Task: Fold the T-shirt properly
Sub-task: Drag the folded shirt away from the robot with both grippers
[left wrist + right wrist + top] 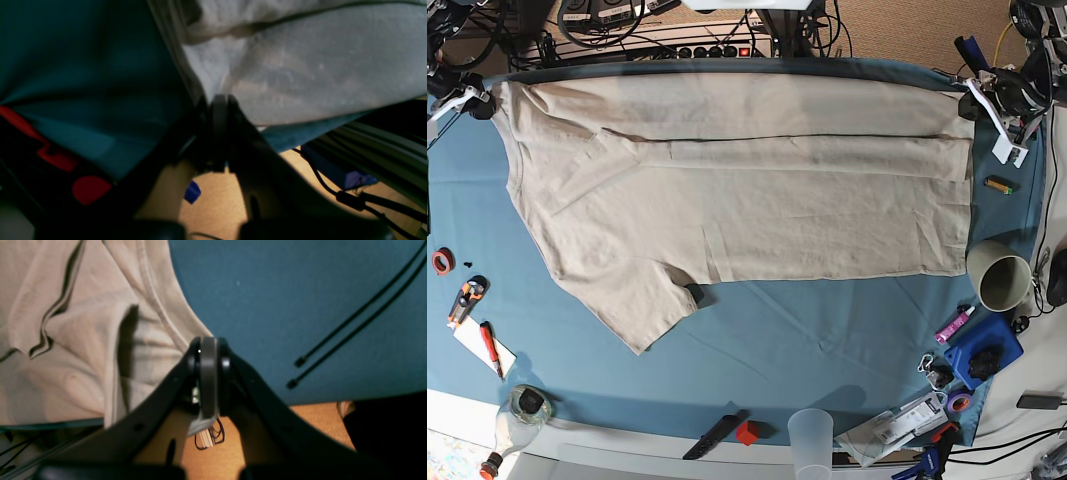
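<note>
The beige T-shirt (757, 210) lies spread sideways over the blue-teal table cloth (827, 340). One sleeve (637, 315) points toward the front edge, and a long strip is folded over along the far side. At the far left corner my right gripper (477, 100) is shut on the shirt's edge. In the right wrist view its jaws (208, 345) are pinched on a seamed hem (156, 296). At the far right corner my left gripper (972, 100) is shut on the other corner. In the left wrist view the shirt (300, 73) bunches up from between the closed jaws (218, 100).
A paper cup (1002, 282), a purple marker (954, 324) and a blue holder (983, 355) sit at the right edge. A clear cup (810, 430), a red block (747, 432) and a black marker (717, 432) line the front. A tape roll (441, 262), a cutter (465, 298) and a notepad (482, 348) lie left.
</note>
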`<state>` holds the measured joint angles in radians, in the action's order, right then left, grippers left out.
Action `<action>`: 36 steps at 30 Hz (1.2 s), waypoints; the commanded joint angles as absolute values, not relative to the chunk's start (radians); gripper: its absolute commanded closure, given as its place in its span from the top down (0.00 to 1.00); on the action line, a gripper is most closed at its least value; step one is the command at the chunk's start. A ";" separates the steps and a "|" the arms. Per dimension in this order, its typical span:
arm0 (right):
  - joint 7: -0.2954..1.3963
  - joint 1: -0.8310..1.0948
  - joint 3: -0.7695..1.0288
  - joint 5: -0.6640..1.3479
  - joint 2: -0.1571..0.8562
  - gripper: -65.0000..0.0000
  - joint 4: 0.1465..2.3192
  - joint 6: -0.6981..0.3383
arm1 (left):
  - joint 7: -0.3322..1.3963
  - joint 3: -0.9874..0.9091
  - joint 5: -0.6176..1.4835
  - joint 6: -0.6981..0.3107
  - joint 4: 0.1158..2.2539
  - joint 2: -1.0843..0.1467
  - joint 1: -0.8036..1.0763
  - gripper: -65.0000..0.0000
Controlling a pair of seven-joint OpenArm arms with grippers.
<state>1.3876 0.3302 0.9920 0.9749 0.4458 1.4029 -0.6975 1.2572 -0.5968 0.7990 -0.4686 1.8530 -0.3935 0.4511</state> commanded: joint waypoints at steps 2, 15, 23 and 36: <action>1.378 0.332 1.005 1.000 0.474 0.00 1.420 -0.698 | 1.257 -0.606 0.807 -0.469 1.868 -0.413 0.449 0.00; 1.388 0.332 1.006 1.053 0.524 0.20 1.452 -0.698 | 1.257 -0.606 0.808 -0.469 1.897 -0.413 0.449 0.40; 1.302 0.295 1.007 1.062 0.576 0.20 1.566 -0.698 | 1.081 -0.606 0.728 -0.469 2.046 -0.413 0.448 0.40; 1.252 0.052 0.967 0.943 0.574 0.20 1.559 -0.648 | 1.005 -0.605 0.680 -0.468 2.160 -0.413 0.445 0.40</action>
<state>1.2758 0.0639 0.9642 0.9195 0.5449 1.5478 -0.6479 1.0321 -0.5980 0.6727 -0.4683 2.1448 -0.3965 0.4492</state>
